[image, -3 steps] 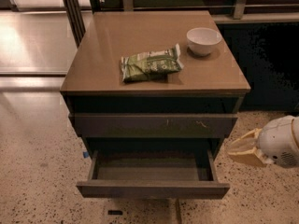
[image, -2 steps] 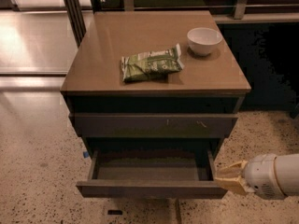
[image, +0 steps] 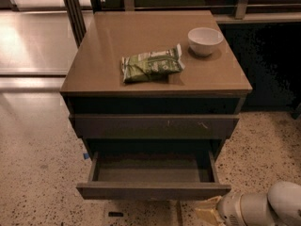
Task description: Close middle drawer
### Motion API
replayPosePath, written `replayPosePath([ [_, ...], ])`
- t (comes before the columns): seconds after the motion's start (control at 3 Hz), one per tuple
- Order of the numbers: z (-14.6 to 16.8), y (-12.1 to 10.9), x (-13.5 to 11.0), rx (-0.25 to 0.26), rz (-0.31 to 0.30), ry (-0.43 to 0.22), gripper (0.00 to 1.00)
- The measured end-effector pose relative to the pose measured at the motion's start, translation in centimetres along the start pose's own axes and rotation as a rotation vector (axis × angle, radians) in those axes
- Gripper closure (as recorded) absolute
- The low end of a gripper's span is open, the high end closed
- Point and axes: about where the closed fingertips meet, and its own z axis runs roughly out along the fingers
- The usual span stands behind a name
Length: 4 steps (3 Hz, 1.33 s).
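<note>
Far left, a dark metal post is noted beyond the back left corner of the cabinet top, with glossy pale flooring behind it. A small blue scrap is seen against the cabinet's left side, low down, and a small dark item lies on the speckled floor under the left half of the pulled-out drawer. On the cabinet top, a green snack packet lies flat near the centre, slightly towards the front edge. A white bowl stands upright to its right, towards the back right corner, apart from the packet. Below the front edge a recessed dark drawer front is seen, then a wider front with pale scratches, both pushed in. The middle visible drawer is found below these, pulled well out towards the camera, its brownish inner floor exposed and its plain front level. The gripper is located at the bottom right, low over the floor, just below and in front of the right end of that drawer front, carried by the white arm entering from the right. Whether contact is made cannot be told, but the gripper is closed.
</note>
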Motion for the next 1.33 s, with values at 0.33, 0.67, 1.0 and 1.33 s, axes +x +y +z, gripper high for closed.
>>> replayPosePath([
  [0.33, 4.0, -1.2, 2.7, 0.0, 0.054, 0.044, 1.0],
  [0.67, 6.8, -3.5, 4.0, 0.025, 0.078, 0.091, 1.0],
  [1.0, 8.2, -6.5, 4.4, 0.061, 0.088, 0.131, 1.0],
  [1.33, 8.3, -9.4, 4.0, 0.107, 0.08, 0.16, 1.0],
])
